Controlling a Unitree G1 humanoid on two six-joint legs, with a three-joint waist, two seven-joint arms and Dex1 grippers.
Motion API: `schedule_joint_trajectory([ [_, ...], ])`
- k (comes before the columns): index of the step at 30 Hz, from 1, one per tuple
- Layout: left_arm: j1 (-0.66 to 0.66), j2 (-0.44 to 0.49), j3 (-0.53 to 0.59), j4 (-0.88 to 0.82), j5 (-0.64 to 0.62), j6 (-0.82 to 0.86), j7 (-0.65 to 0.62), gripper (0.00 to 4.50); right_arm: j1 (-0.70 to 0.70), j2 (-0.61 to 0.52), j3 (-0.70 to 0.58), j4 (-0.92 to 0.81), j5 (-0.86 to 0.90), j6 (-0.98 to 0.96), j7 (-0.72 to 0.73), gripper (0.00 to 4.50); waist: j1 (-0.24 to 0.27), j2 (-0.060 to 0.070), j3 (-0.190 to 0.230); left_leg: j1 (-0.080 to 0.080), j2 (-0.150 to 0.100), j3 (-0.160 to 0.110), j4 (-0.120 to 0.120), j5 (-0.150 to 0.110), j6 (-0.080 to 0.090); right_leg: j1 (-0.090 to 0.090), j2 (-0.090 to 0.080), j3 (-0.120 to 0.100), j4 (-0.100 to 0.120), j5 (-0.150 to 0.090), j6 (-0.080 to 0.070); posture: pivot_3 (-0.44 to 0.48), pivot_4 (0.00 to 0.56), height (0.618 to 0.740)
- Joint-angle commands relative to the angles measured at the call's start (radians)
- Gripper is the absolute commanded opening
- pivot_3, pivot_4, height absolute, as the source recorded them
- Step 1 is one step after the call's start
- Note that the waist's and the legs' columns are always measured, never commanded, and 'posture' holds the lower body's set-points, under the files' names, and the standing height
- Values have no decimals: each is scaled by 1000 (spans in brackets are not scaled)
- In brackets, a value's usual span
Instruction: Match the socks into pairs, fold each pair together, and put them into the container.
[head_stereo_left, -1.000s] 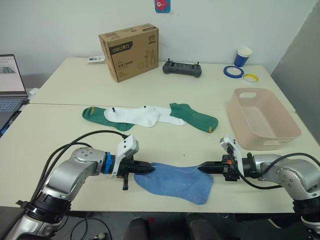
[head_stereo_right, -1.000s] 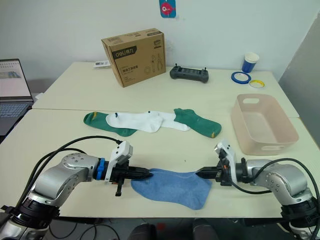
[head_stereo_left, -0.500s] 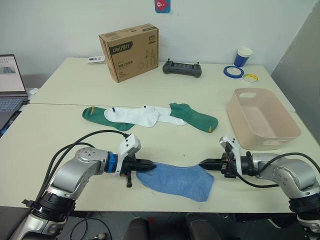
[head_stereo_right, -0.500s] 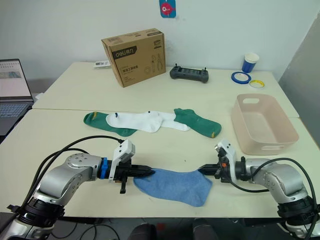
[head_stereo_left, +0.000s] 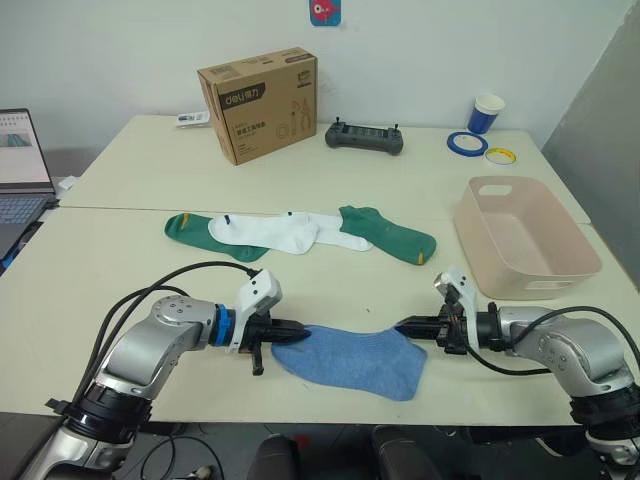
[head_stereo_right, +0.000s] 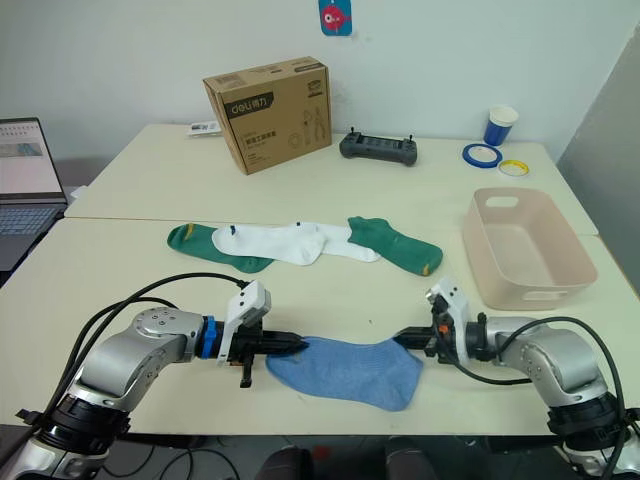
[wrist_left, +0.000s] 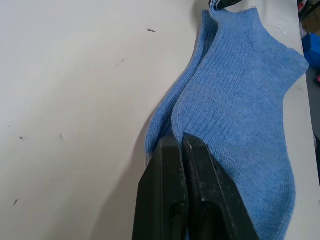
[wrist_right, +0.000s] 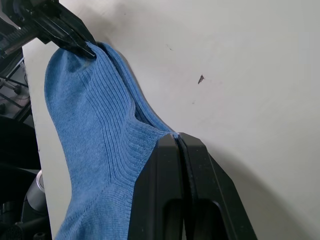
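Two light blue socks (head_stereo_left: 352, 358) lie stacked near the table's front edge, one on the other (wrist_left: 240, 100). My left gripper (head_stereo_left: 300, 331) is shut on their left end, its fingers (wrist_left: 200, 165) pinching the fabric. At the right end, my right gripper (head_stereo_left: 404, 325) is shut on the cuff edge (wrist_right: 150, 127). Farther back lie two white socks (head_stereo_left: 268, 234) overlapping two dark green socks (head_stereo_left: 398, 238), one green toe (head_stereo_left: 184, 227) sticking out at the left. The pale pink container (head_stereo_left: 478, 252) stands at the right.
A brown cardboard box (head_stereo_left: 258, 102), a black controller (head_stereo_left: 364, 137), a blue cup (head_stereo_left: 487, 112) and tape rolls (head_stereo_left: 467, 142) stand at the back. A laptop (head_stereo_left: 22, 165) sits at the far left. A seam between two tabletops runs behind the socks.
Both grippers have carried the blue socks a little away from the front edge and drawn slightly closer together. The fabric between them now sags more.
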Motion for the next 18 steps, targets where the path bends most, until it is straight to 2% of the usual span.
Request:
schedule_joint_trajectory([
  [1, 0, 0, 0, -11, 6, -23, -3, 0, -20, 1, -9, -7, -6, -16, 3, 66, 0, 0, 0, 0, 0, 0, 0, 0, 0, 0, 0, 0, 0, 0, 0, 0, 150, 740],
  [18, -2, -5, 10, 9, 12, -41, 15, 0, -19, -5, -13, 12, -4, -8, 2, 66, 0, 0, 0, 0, 0, 0, 0, 0, 0, 0, 0, 0, 0, 0, 0, 0, 150, 740],
])
